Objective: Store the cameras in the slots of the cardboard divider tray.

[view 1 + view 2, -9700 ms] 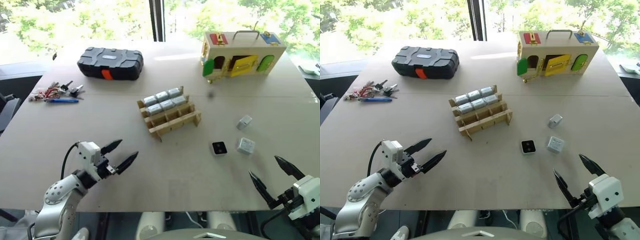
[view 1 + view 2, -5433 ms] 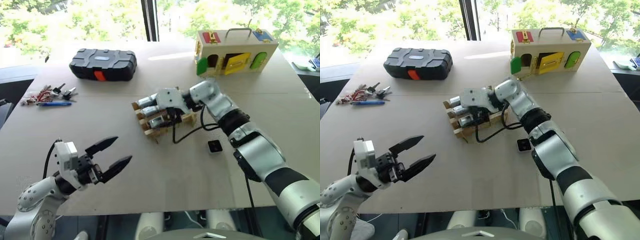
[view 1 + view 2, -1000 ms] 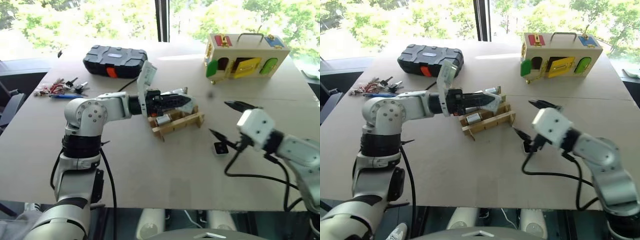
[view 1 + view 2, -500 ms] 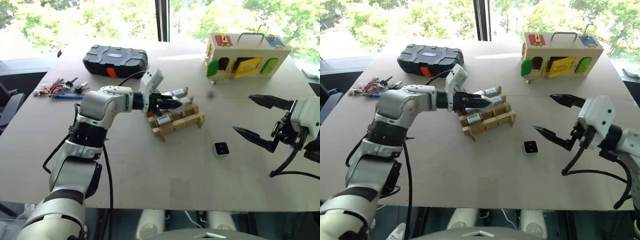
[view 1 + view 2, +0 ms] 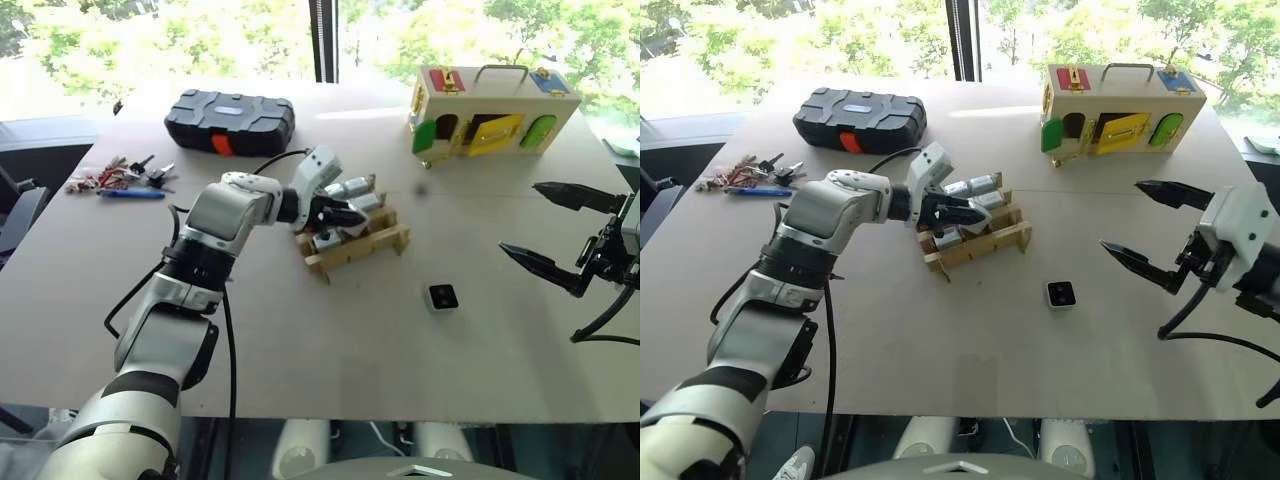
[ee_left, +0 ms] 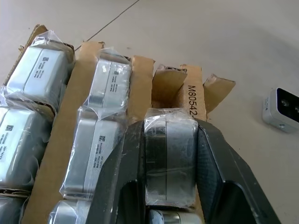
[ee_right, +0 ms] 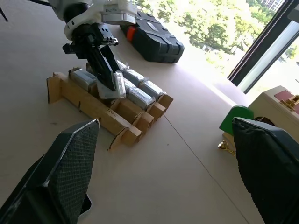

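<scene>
The cardboard divider tray (image 5: 352, 238) sits mid-bench, toward the far edge, with several plastic-wrapped cameras (image 6: 108, 86) already standing in its slots. The left gripper (image 6: 169, 154) has its fingers (image 6: 219, 163) pinching one wrapped camera (image 6: 169, 156) over the tray's front row. One loose camera (image 5: 442, 296), lens face up, lies on the bench (image 5: 330, 350) nearer the right edge. The right gripper (image 5: 560, 230) hangs near that edge, fingers spread wide and empty. A black ribbed case (image 5: 230, 116) and a wooden latch box (image 5: 490, 110) stand along the far edge.
</scene>
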